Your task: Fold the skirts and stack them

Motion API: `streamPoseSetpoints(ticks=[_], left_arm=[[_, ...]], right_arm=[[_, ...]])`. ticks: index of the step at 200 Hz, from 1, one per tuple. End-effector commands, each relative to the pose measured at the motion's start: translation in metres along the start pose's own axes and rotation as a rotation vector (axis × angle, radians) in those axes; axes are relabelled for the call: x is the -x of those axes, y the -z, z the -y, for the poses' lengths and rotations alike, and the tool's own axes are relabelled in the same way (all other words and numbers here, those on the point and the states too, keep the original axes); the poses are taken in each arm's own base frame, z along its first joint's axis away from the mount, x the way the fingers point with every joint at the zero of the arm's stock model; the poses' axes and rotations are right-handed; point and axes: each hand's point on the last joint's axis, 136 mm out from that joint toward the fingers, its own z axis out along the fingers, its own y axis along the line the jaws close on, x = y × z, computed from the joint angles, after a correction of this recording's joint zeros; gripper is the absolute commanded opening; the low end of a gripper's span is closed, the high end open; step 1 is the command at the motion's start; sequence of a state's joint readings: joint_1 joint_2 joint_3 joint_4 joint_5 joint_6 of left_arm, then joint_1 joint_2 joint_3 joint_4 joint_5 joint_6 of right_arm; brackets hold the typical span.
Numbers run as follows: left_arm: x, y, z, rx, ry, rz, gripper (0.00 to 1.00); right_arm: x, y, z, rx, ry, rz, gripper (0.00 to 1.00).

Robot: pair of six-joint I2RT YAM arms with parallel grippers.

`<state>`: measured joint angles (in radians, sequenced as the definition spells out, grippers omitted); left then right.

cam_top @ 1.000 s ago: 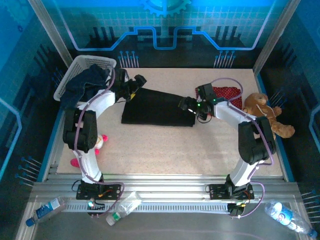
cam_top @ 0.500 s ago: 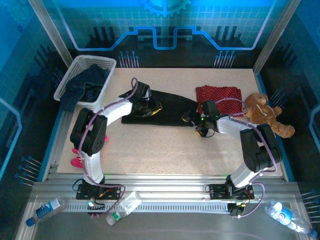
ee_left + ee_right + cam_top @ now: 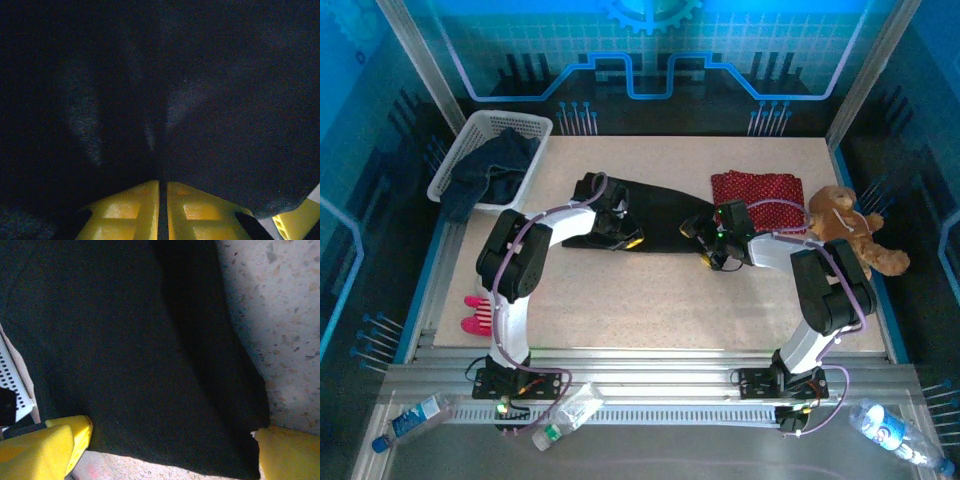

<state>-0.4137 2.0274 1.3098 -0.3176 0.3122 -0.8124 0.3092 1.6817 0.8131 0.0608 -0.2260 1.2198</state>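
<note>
Black skirt [image 3: 660, 212]: our left end effector [image 3: 163, 197] pinches its near edge; the right end effector [image 3: 167, 445] straddles its corner, spread. We should close it, then lift both evenly.

Robot lab: aluminium-frame cell [image 3: 650, 378], blue circuit-print backdrop [image 3: 740, 45]

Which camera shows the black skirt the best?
The top external view: nearly the whole black skirt is in sight, spread on the table. The left wrist view gives a dark close-up of its cloth; the right wrist view shows one edge.
</note>
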Motion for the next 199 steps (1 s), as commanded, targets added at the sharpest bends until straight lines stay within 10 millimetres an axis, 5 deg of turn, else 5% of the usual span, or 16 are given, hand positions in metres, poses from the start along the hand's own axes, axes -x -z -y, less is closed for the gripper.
streamPoseSetpoints(ticks=[1,55,80,130,168,199], left_arm=[[-0.013,-0.003,-0.011,0.032,0.011,-0.043,0.15],[-0.012,0.008,0.006,-0.016,0.001,-0.042,0.18],[-0.011,0.018,0.016,-0.047,-0.019,-0.028,0.18],[-0.025,-0.006,-0.003,-0.004,0.027,-0.104,0.02],[-0.045,-0.014,-0.002,0.022,-0.005,-0.162,0.0],[-0.037,0.013,0.003,0.011,-0.017,-0.103,0.07]], right_arm=[[-0.002,-0.01,0.001,0.014,-0.015,0.013,0.92],[0.007,-0.009,-0.013,0.119,-0.017,0.087,0.6],[0.009,-0.006,-0.012,0.122,-0.005,0.118,0.38],[0.011,-0.006,-0.005,0.082,0.001,0.134,0.04],[0.013,-0.006,0.001,0.022,0.039,0.135,0.0],[0.02,0.001,0.002,-0.022,0.113,0.148,0.0]])
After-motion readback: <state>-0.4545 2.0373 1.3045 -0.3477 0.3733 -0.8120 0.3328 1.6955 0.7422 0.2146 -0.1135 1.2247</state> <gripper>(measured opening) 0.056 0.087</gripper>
